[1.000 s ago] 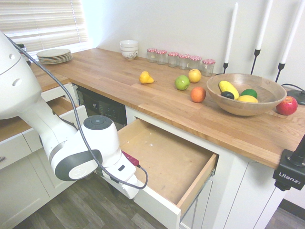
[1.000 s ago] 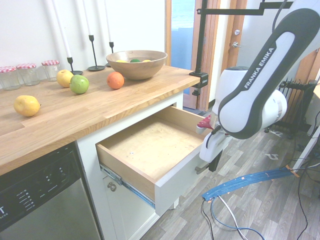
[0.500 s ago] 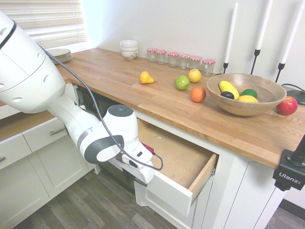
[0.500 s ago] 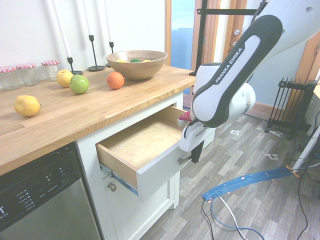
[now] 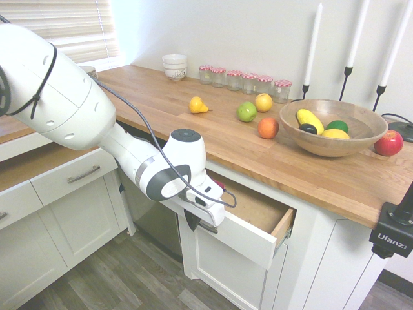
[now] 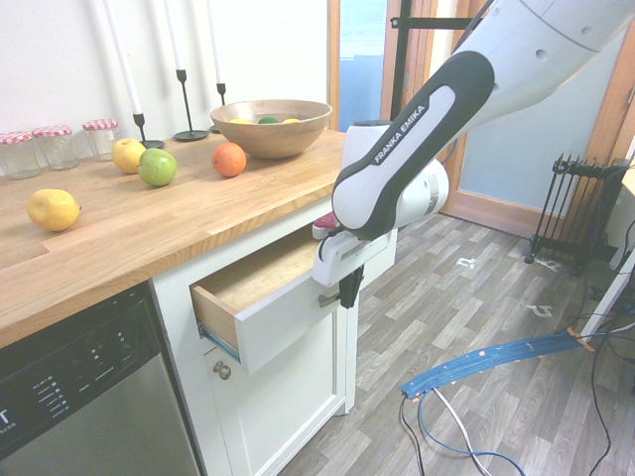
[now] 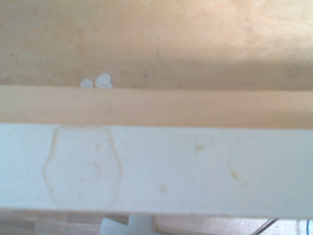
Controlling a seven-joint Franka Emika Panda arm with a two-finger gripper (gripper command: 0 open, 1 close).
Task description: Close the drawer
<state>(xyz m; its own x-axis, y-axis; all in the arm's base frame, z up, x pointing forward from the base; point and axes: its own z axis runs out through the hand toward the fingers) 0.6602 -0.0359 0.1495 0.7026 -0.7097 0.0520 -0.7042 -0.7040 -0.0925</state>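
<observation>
My jaws (image 6: pixel 349 295) closed, empty, pointing down against the white front of the drawer (image 6: pixel 273 312); drawer partly open under the bench (image 6: pixel 179 223).

You see the drawer (image 5: pixel 248 227) sliding in, now only partly open, as the gripper (image 6: pixel 348 294) travels with its front toward the cabinet.

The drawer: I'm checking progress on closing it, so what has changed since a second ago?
The drawer has slid partway into the cabinet; much of its inside still shows. The arm's tool, shut and pointing down at the drawer's white front, moved in with it. The fruit, wooden bowl and jars on the countertop stayed put.
</observation>
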